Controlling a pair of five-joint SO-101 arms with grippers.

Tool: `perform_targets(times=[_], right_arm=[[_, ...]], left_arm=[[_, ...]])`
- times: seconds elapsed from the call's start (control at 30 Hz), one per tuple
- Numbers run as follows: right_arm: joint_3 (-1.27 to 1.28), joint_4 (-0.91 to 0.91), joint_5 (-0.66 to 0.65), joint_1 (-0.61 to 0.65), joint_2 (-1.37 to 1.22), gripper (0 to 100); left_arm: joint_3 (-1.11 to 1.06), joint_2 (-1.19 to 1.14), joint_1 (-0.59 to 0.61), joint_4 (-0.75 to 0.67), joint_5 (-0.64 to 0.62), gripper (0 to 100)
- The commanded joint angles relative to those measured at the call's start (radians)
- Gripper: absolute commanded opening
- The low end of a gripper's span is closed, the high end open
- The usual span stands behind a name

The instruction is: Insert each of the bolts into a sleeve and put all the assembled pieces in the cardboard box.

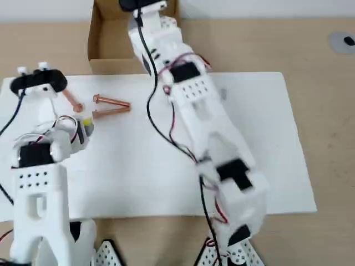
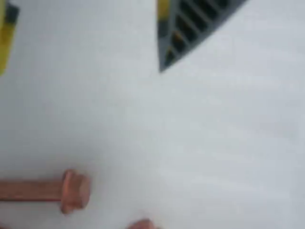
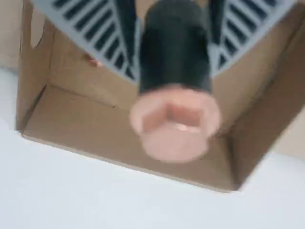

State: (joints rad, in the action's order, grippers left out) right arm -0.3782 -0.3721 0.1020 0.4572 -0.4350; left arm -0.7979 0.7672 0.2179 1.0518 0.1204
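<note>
Clamping the bolt-filled sleeve [image 3: 174,52], right gripper [image 3: 174,71] hangs over the cardboard box [image 1: 95,39], frame top — left gripper [image 2: 83,57] spread open.

High view overhead; left wrist view closely shares a bolt [image 2: 45,189].

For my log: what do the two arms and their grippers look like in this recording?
The left arm and right arm are blocky white shells with black motor blocks and grids of small holes. Both carry black cables and thin red wires. The left gripper has dark ribbed fingers edged in yellow. The right gripper has grey-blue ribbed fingers.
</note>
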Motion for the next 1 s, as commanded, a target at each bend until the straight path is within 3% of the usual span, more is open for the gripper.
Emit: perform_targets(times=[0.0,0.2,0.43,0.7,0.97], right_arm=[[-0.309,0.029,-0.006,-0.053,-0.171,0.9],[-0.616,0.017,0.068,-0.085,-0.475,0.9],[-0.866,-0.178,0.265,-0.097,-0.679,0.9],[-0.947,-0.226,0.269,-0.125,-0.811,1.0],[-0.946,-0.25,0.175,-0.145,-0.858,1.2]], left_arm=[[0.0,-0.007,-0.012,-0.015,0.006,22],[0.008,-0.013,-0.015,-0.017,0.006,22],[0.003,-0.015,-0.015,-0.014,0.06,22],[0.0,-0.012,-0.015,-0.009,0.068,22],[0.008,-0.007,-0.015,-0.009,0.068,22]])
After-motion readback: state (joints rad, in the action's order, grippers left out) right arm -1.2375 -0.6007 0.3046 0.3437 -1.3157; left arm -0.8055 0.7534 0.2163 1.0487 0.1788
